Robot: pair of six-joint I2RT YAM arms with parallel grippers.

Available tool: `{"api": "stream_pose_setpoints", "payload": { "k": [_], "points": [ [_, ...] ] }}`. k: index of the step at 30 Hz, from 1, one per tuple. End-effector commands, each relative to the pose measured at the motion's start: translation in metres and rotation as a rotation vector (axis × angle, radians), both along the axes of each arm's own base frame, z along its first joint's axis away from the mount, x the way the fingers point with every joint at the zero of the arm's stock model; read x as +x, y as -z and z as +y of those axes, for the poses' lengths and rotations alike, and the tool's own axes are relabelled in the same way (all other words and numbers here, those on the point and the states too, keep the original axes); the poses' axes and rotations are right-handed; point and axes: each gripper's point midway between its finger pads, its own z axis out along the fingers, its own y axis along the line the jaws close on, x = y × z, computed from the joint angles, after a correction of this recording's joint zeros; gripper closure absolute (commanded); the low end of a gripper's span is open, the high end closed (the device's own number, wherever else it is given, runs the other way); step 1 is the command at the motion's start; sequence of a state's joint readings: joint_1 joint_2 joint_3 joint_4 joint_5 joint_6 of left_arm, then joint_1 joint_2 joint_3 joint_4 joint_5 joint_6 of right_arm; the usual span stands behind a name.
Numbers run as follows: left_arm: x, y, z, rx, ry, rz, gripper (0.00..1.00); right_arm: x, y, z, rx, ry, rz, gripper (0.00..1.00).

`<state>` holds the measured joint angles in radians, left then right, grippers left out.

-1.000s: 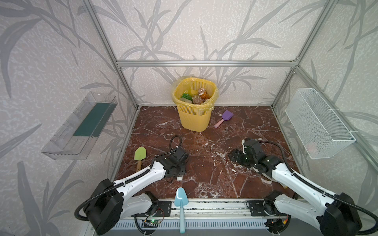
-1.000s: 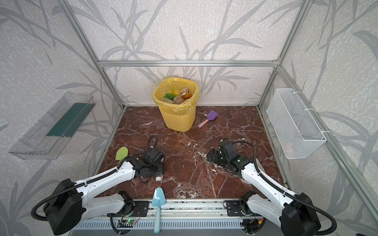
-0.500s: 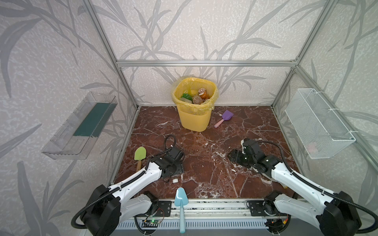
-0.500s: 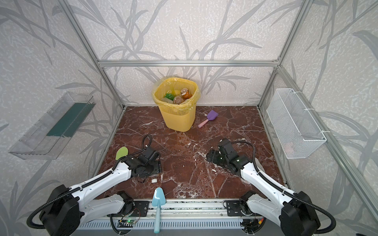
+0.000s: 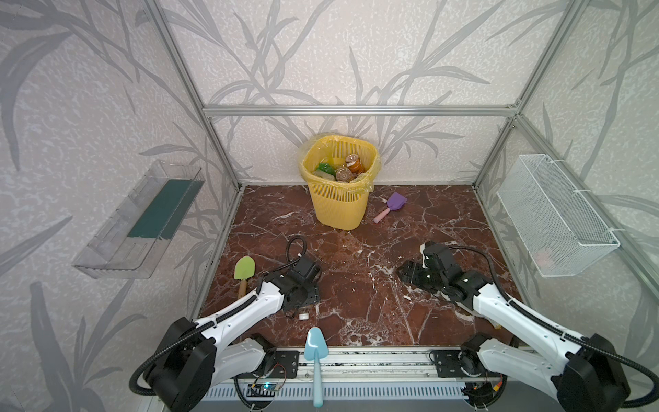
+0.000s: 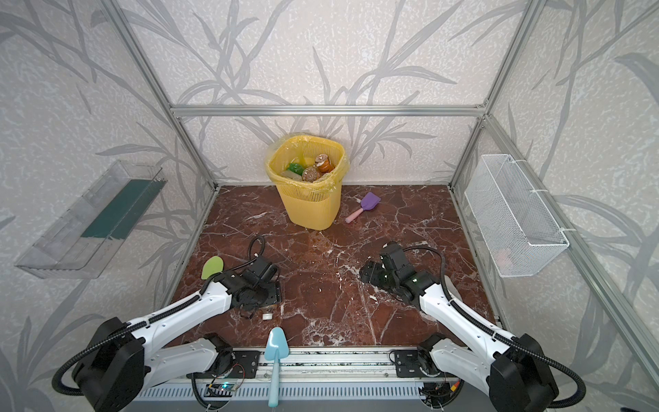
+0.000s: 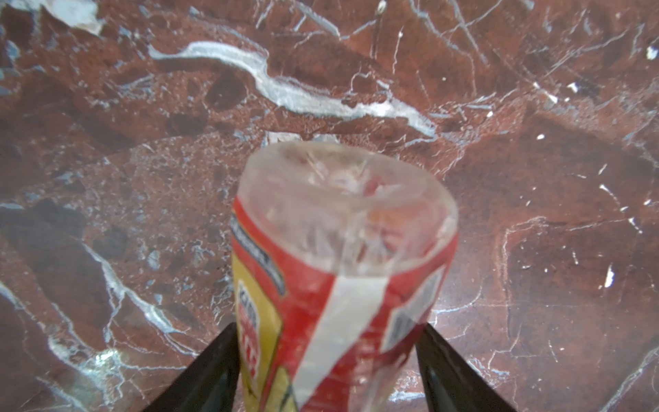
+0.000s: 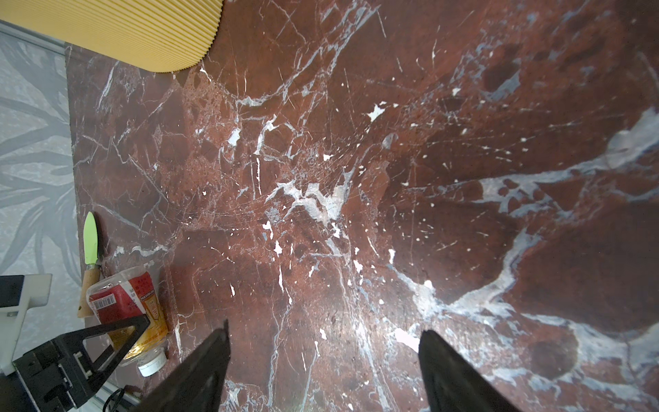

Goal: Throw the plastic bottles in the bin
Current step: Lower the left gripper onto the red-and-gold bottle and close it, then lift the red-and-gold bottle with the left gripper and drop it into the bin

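**One red-labelled bottle [image 7: 342, 228] on the floor [image 5: 356, 296], near left**

The left gripper [image 7: 328, 324] straddles it near the green shovel [image 5: 244, 267], cap toward the near edge. A finger stands close at each side, but whether they pinch it I cannot tell. Far middle, the yellow bin [image 5: 338, 214] holds several bottles [image 5: 344, 174]. At right, the right gripper [image 8: 324, 331] hovers low, jaws spread over the floor.

Left arm [image 5: 246, 312] and right arm [image 5: 517, 317] identical: smooth white link shells with small dark screw holes, black joint housings, bulky black shoulder drums [image 5: 185, 367] at frame bottom, black ribbed cable hoses [image 5: 146, 364], thin black wrist cable loops [image 5: 297, 246]. Right gripper [image 8: 325, 326]: matte black wedge fingers [image 8: 199, 371].
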<state>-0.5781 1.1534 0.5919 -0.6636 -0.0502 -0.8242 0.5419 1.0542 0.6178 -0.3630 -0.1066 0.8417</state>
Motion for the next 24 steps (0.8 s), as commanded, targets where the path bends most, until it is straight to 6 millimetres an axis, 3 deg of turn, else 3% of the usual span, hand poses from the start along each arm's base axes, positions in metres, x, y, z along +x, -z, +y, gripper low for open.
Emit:
{"api": "stream_pose_setpoints", "payload": {
  "k": [1,15,24],
  "points": [
    [-0.005,0.005,0.004,0.016,-0.003,0.021,0.20,0.001,-0.004,0.002,0.012,-0.002,-0.014,0.16],
    [-0.010,0.011,0.003,0.003,0.006,0.046,0.37,0.002,-0.005,0.001,0.011,0.004,-0.020,0.17],
    [-0.005,-0.004,0.001,-0.019,0.013,-0.002,0.45,0.005,-0.005,0.004,0.015,0.000,-0.020,0.17]
  ]
}}
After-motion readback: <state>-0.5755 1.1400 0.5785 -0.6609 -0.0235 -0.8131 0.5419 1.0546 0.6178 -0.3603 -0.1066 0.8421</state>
